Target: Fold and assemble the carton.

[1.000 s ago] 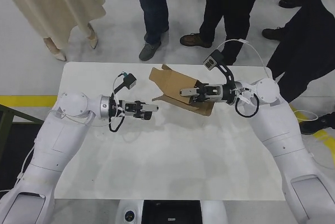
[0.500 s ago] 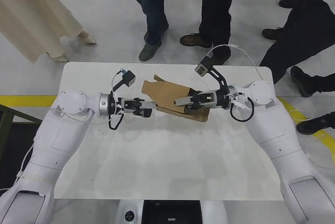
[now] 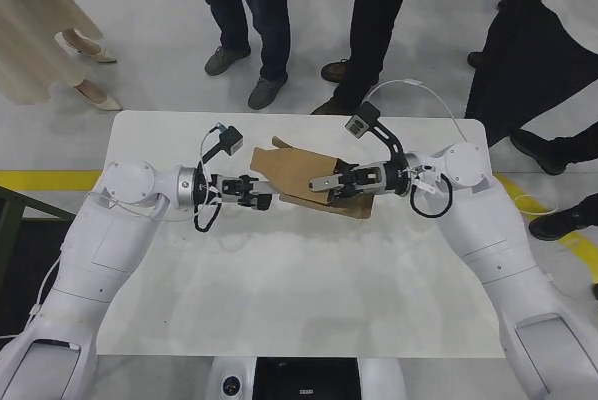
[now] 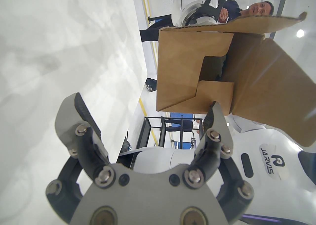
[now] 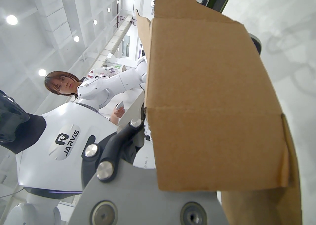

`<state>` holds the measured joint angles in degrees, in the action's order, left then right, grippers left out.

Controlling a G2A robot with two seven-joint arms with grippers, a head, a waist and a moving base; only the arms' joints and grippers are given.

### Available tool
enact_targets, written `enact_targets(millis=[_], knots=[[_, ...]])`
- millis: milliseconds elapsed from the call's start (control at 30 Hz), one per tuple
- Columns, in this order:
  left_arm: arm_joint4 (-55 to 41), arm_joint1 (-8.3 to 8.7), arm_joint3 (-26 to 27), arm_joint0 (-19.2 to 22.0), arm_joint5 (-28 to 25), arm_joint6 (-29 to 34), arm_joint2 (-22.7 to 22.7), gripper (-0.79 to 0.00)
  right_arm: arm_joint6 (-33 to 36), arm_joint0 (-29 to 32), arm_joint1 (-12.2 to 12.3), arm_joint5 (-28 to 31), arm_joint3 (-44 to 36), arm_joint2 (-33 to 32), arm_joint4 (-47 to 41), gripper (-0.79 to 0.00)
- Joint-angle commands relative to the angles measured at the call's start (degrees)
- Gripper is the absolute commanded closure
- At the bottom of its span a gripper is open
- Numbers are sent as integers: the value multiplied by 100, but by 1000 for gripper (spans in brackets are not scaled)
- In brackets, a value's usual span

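The brown carton (image 3: pixel 301 172) is held partly opened high above the table's far middle, flaps sticking out. My right gripper (image 3: pixel 319 183) comes in from the right and is shut on one of its walls. In the right wrist view the carton (image 5: pixel 209 102) covers most of that gripper, and one finger (image 5: pixel 124 134) shows beside the wall. My left gripper (image 3: pixel 265 192) is open at the carton's left end. In the left wrist view the left gripper (image 4: pixel 145 112) has one fingertip (image 4: pixel 215 114) at the edge of the carton's (image 4: pixel 249 75) open end with cut flaps.
The white table (image 3: pixel 309 290) is bare across its middle and front. Several people stand beyond the far edge (image 3: pixel 279 112), close behind the carton.
Over the last second my right gripper carried the carton left and turned it lower, up to my left gripper. The left gripper has barely shifted. Since half a second ago the carton and my grippers have hardly moved.
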<state>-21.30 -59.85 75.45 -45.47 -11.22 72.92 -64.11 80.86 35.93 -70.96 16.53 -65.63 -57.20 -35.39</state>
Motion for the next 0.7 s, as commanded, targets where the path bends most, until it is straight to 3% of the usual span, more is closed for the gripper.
enact_targets(millis=[0,367,667], knots=[[13,10,-36,8,-12,-84,-53,-785,34,3,7,-5,23,-24,-9,0],[98,65,-230,105,-46,-509,-353,-785,522,19,17,-193,30,29,-111,0],[70,8,-220,220,18,-426,-85,-785,701,-25,-41,-271,-28,258,-126,0]])
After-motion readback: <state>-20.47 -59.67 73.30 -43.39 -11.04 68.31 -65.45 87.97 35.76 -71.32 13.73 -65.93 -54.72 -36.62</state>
